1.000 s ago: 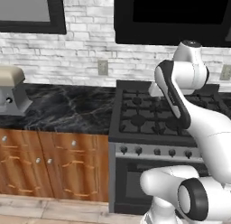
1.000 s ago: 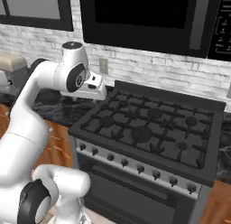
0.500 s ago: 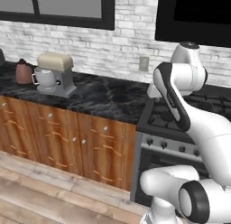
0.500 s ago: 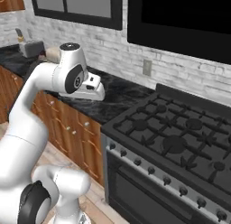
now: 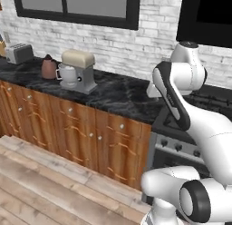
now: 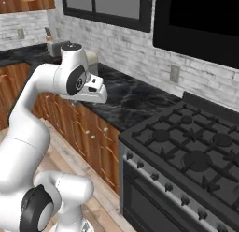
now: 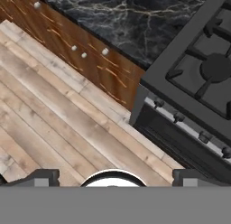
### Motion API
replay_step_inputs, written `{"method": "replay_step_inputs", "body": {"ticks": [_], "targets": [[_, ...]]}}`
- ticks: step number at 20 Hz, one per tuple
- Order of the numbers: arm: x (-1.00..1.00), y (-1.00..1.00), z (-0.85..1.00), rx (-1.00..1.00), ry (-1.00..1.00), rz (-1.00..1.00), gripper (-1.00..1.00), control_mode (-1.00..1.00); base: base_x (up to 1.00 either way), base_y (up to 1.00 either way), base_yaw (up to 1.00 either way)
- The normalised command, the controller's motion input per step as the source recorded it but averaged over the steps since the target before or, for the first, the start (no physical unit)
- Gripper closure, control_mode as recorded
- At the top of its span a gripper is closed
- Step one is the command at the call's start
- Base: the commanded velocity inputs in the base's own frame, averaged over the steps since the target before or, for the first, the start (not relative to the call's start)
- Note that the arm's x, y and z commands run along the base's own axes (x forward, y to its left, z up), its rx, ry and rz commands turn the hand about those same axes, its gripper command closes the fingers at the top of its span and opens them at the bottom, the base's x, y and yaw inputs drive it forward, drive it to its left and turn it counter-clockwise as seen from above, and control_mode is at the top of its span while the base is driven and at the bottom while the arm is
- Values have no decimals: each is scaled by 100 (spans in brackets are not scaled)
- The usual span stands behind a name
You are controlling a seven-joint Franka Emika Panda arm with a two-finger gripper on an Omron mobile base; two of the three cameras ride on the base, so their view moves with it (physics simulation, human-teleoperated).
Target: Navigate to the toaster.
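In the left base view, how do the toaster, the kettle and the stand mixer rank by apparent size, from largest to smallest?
1. Stand mixer, clearly largest.
2. Toaster and reddish-brown kettle look about alike. The toaster stands farther from the camera, so I do not rank them.

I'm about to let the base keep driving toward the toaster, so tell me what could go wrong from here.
1. The toaster sits at the far left end of the counter; driving along the wooden cabinets could clip their fronts.
2. The stand mixer and the reddish kettle come first on the counter, so the base might stop too early.
3. The arm's elbow juts out near the stove, so a turn could swing it into the counter edge.
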Motion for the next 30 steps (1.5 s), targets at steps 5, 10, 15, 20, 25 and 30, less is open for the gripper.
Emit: {"method": "replay_step_inputs", "body": {"ticks": [5,10,15,20,25,30], "targets": [[0,0,0,0,0,0,-100,100,6,31,31],[0,0,0,0,0,0,-100,100,59,98,3],[0,0,0,0,0,0,-100,100,71,100,0],[0,0,0,0,0,0,-100,100,64,100,-1],[0,0,0,0,0,0,-100,100,68,100,-3],[0,0,0,0,0,0,-100,100,100,100,-2]]}}
